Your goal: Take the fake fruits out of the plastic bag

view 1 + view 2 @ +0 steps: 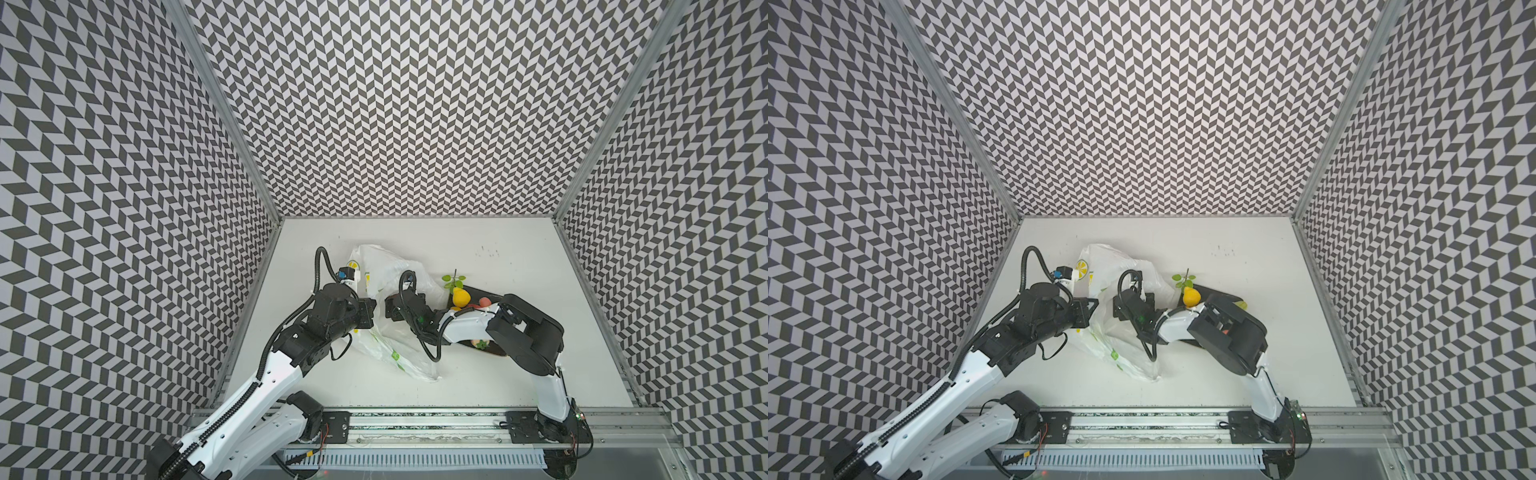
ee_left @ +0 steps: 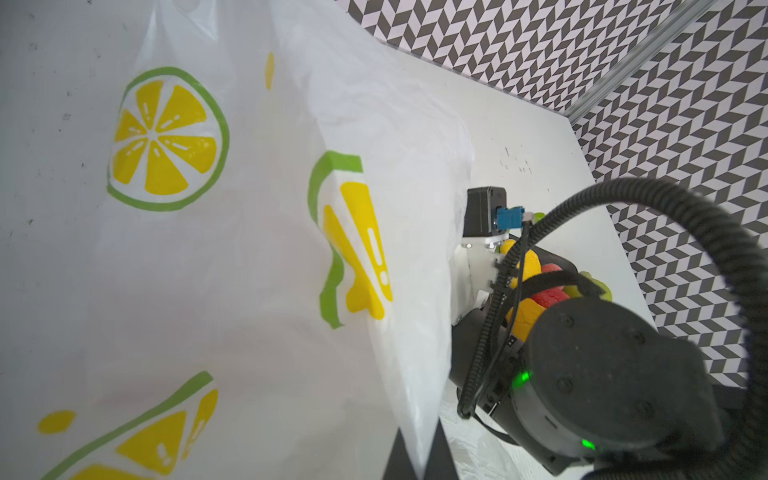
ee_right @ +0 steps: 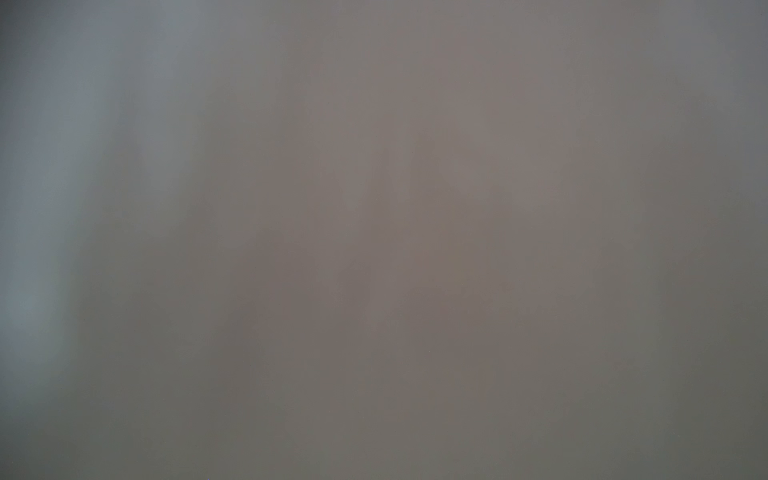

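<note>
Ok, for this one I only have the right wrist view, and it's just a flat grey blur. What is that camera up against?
Observer: The right gripper sits inside the plastic bag. The film probably lies right over the lens, and it hides the jaws.
Operator: Is anything holding the bag for it?
Observer: Yes. The left gripper is shut on a fold of the bag's film and holds it up in front of the right arm.
</note>
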### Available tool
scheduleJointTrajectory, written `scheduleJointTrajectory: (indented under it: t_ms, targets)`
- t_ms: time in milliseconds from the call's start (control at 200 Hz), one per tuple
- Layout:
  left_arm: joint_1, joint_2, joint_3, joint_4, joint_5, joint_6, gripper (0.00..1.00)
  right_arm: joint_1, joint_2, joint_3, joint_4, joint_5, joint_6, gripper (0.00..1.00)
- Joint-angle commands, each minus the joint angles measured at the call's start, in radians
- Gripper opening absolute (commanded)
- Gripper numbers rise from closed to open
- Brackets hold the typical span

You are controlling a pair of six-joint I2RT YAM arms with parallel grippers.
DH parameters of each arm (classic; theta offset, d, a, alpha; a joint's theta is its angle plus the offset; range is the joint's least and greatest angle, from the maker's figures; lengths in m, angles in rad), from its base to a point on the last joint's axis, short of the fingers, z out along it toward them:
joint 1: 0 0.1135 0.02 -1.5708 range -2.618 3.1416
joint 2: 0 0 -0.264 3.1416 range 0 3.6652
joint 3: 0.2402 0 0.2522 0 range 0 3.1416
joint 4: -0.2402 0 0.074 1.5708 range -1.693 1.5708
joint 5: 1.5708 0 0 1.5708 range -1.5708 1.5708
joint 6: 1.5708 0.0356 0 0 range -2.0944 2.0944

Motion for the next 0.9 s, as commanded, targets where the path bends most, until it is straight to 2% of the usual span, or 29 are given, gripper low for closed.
scheduleJointTrajectory:
  t_ms: [0, 120, 210, 335, 370, 411, 456, 531, 591, 711, 781, 836, 896]
  targets:
    - [0.005, 0.001, 0.0, -0.02, -0.006, 0.009, 0.0, -0.022, 0.027, 0.055, -0.035, -0.022, -0.015, 0.87]
    - [0.008, 0.015, 0.003, -0.036, -0.013, 0.019, 0.0, -0.031, 0.039, 0.099, -0.112, -0.087, -0.011, 0.86]
    - [0.01, 0.028, 0.007, -0.057, -0.037, 0.016, 0.0, -0.038, 0.009, 0.072, -0.083, -0.154, -0.004, 0.85]
    - [0.036, 0.039, 0.01, -0.091, -0.092, -0.012, 0.02, -0.044, -0.047, 0.014, 0.02, -0.358, -0.021, 0.79]
    - [0.053, 0.041, 0.014, -0.094, -0.088, -0.017, 0.06, -0.041, -0.05, 0.01, 0.039, -0.419, -0.015, 0.77]
    - [0.067, 0.043, 0.019, -0.094, -0.082, -0.02, 0.17, -0.041, -0.048, 0.007, 0.058, -0.482, -0.003, 0.74]
    - [0.073, 0.042, 0.028, -0.09, -0.079, -0.024, 0.34, -0.036, -0.045, 0.0, 0.084, -0.527, 0.015, 0.71]
    - [0.073, 0.028, 0.048, -0.086, -0.073, -0.038, 0.7, -0.029, -0.039, -0.021, 0.128, -0.584, 0.037, 0.69]
    - [0.074, 0.012, 0.082, -0.085, -0.063, -0.051, 0.86, -0.026, -0.035, -0.033, 0.155, -0.624, 0.044, 0.69]
    - [0.083, -0.005, 0.17, -0.136, -0.104, -0.077, 0.97, -0.024, -0.024, -0.04, 0.178, -0.682, 0.041, 0.69]
    - [0.117, -0.007, 0.201, -0.214, -0.205, -0.14, 1.0, -0.024, -0.034, -0.043, 0.185, -0.694, 0.041, 0.7]
    - [0.188, -0.02, 0.187, -0.245, -0.241, -0.178, 0.98, -0.024, -0.046, -0.051, 0.192, -0.706, 0.038, 0.7]
    - [0.314, -0.043, 0.15, -0.24, -0.183, -0.192, 0.96, -0.024, -0.071, -0.067, 0.208, -0.721, 0.036, 0.7]
